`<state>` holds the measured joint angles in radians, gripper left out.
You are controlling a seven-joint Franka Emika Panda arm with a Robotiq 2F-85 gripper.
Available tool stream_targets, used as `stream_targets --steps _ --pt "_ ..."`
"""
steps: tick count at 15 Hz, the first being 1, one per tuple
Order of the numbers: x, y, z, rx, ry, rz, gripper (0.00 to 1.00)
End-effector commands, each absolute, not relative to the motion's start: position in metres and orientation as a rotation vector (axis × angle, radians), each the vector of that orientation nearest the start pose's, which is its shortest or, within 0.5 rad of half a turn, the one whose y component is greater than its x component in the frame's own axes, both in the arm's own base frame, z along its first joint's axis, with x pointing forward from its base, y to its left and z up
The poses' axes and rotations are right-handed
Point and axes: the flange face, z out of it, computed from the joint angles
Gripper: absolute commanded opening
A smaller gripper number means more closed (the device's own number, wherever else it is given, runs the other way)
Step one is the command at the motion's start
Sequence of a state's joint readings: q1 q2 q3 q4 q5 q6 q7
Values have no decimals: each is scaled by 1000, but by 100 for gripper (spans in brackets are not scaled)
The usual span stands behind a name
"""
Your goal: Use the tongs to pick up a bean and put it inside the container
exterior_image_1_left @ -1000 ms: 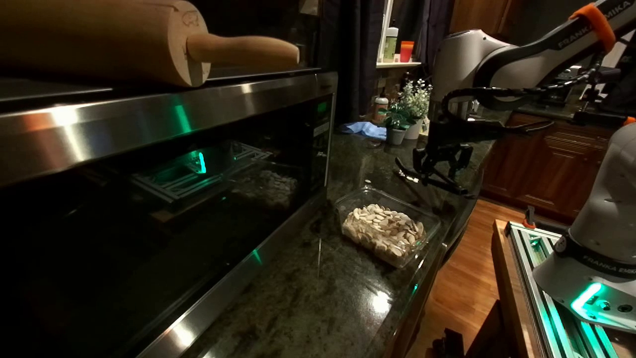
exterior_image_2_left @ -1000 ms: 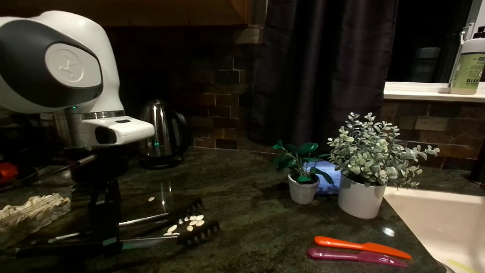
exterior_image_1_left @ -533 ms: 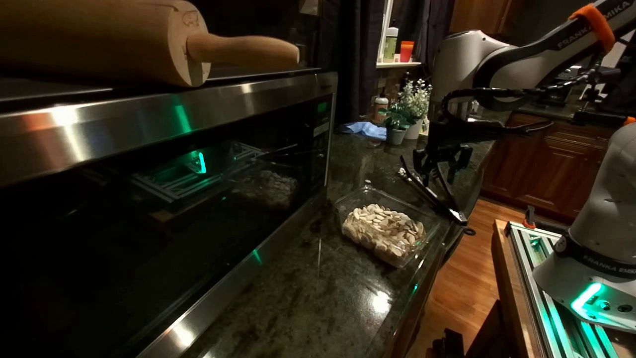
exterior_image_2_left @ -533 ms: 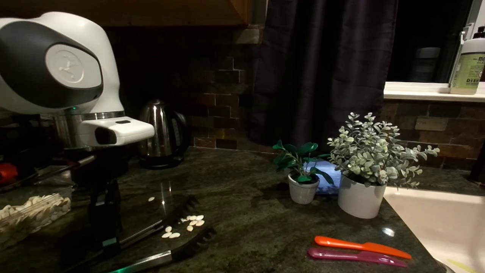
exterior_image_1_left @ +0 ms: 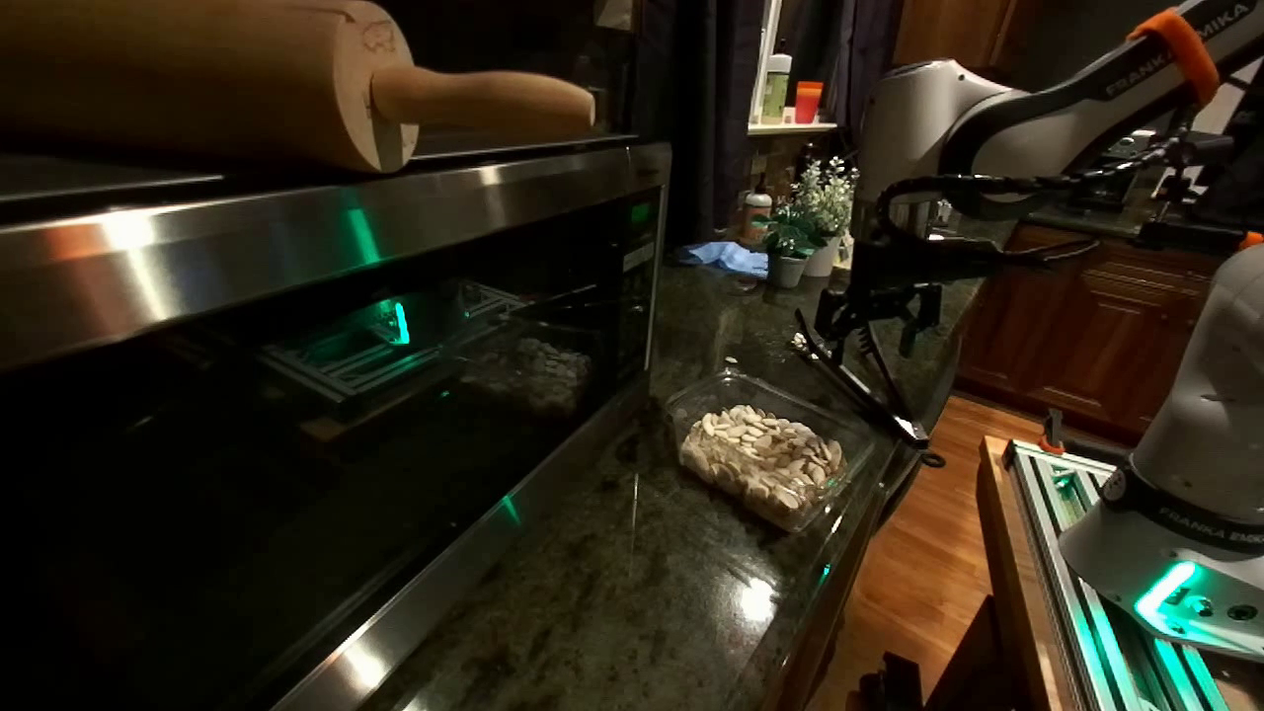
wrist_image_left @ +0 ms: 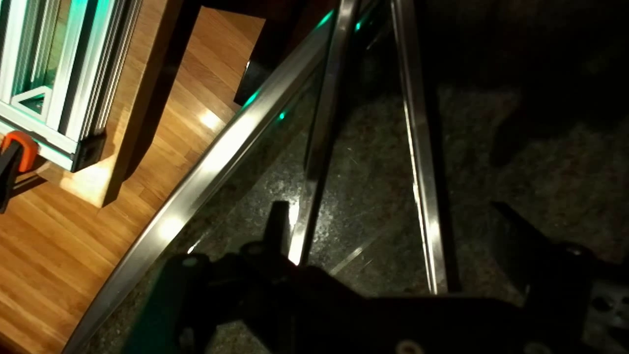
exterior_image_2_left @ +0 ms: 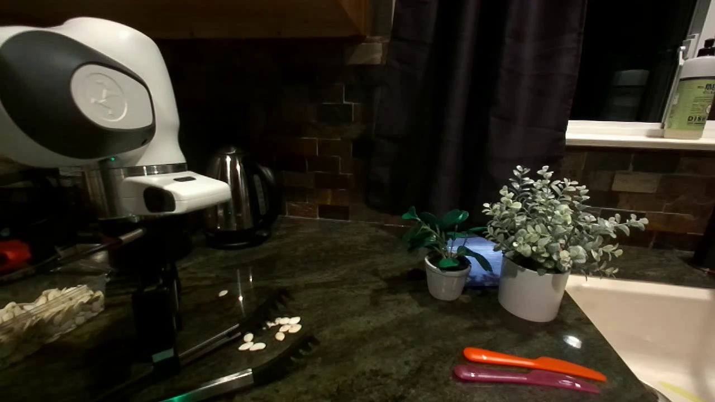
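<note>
Looks early in the task: has the gripper (wrist_image_left: pixel 389 209) spread astride both arms of the tongs (wrist_image_left: pixel 420 157), pinching nothing. Find loose beans (exterior_image_2_left: pixel 285 328) mostly between the tips in an exterior view, well in from the edge of the worktop (exterior_image_2_left: pixel 357 335) by the sink (exterior_image_2_left: pixel 642 335). Needs to squeeze, trap one, carry it to the tub (exterior_image_1_left: pixel 851 434) near the edge over the floor (exterior_image_1_left: pixel 908 533). Gives neither beans nor tub in the wrist view; presents the tub whole, near a microwave (exterior_image_1_left: pixel 326 395), in an exterior view.

An exterior view looks past the microwave (exterior_image_1_left: pixel 326 444), close at left; an exterior view faces the curtain (exterior_image_2_left: pixel 475 100). Both exterior views show plants (exterior_image_2_left: pixel 558 229). The wrist view looks down, near the tongs (wrist_image_left: pixel 421 172).
</note>
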<state>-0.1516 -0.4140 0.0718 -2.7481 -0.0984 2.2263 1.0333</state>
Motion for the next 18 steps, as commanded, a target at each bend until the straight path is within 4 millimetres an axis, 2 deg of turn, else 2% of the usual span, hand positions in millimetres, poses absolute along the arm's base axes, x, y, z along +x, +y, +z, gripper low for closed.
stream_targets --steps 1,12,18 --pt "353 -39 326 -2834 1706 148 100" --pt "351 -37 318 -2794 1753 210 100" --pt "357 -34 312 -2729 1774 209 100"
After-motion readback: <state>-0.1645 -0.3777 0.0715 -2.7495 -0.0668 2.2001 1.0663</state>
